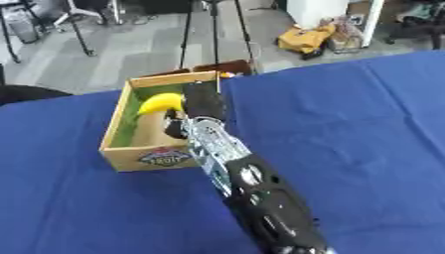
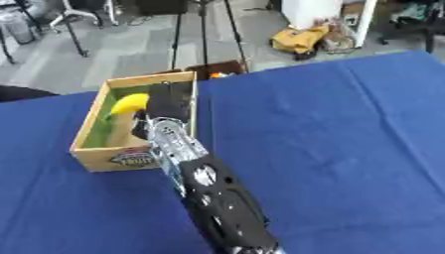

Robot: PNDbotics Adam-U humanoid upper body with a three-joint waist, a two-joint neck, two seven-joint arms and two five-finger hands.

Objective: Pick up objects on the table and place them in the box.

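box (image 1: 146,158): wooden crate on the blue tablecloth (image 1: 347,124), logo on its near wall
banana (image 1: 162,102): yellow, held in the right hand over the box
right hand (image 1: 202,101): over the box's right side, holding the banana, can't tell how the fingers sit

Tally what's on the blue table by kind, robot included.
Open wooden box with a printed label: 1
Yellow banana, held in the robot hand over the box: 1
Black robot hand, reaching over the box: 1
Total: 3
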